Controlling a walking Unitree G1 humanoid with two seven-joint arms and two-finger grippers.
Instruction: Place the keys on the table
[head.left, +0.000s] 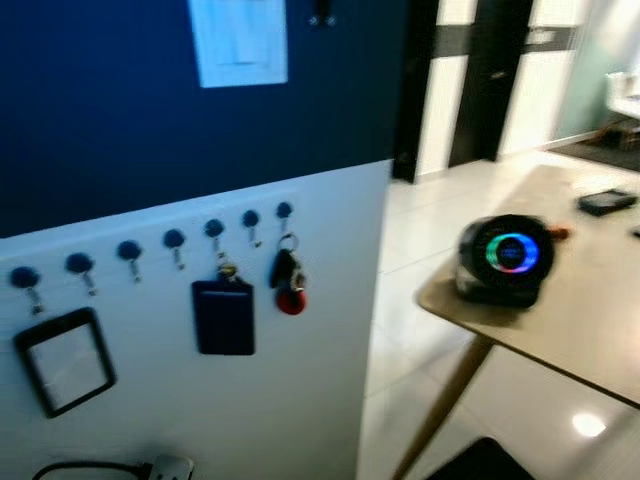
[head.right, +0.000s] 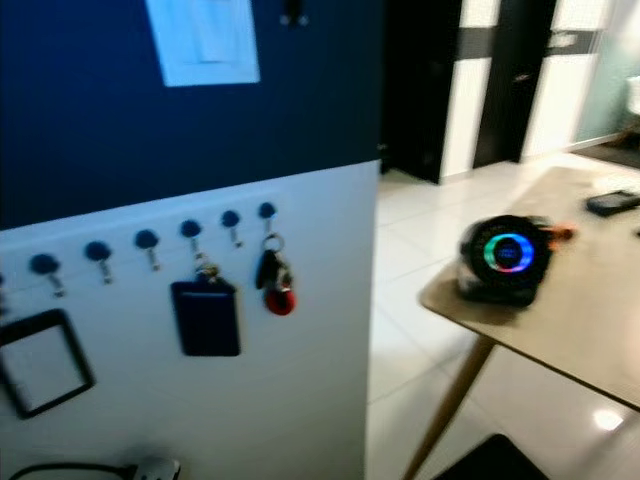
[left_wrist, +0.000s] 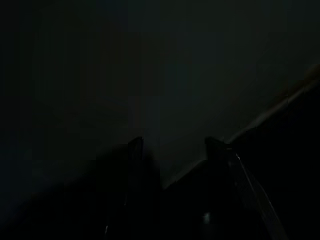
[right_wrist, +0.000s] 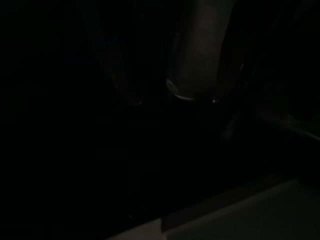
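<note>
The keys (head.left: 288, 280), a dark fob with a red tag on a ring, hang from the rightmost hook in a row of blue hooks (head.left: 173, 240) on the white lower wall panel. To the right stands the light wooden table (head.left: 590, 320), with a gap of floor between it and the wall. In the dark left wrist view my left gripper (left_wrist: 173, 145) is open, its two fingers apart with nothing between them. The right wrist view is almost black, with only a pale shape (right_wrist: 200, 50) to make out.
A dark blue card holder (head.left: 224, 315) and a black-framed badge (head.left: 62, 360) hang on hooks left of the keys. On the table sit a round black speaker with a glowing ring (head.left: 507, 257) near its corner and a flat black object (head.left: 607, 201) farther back. A slanted table leg (head.left: 445, 410) reaches the tiled floor.
</note>
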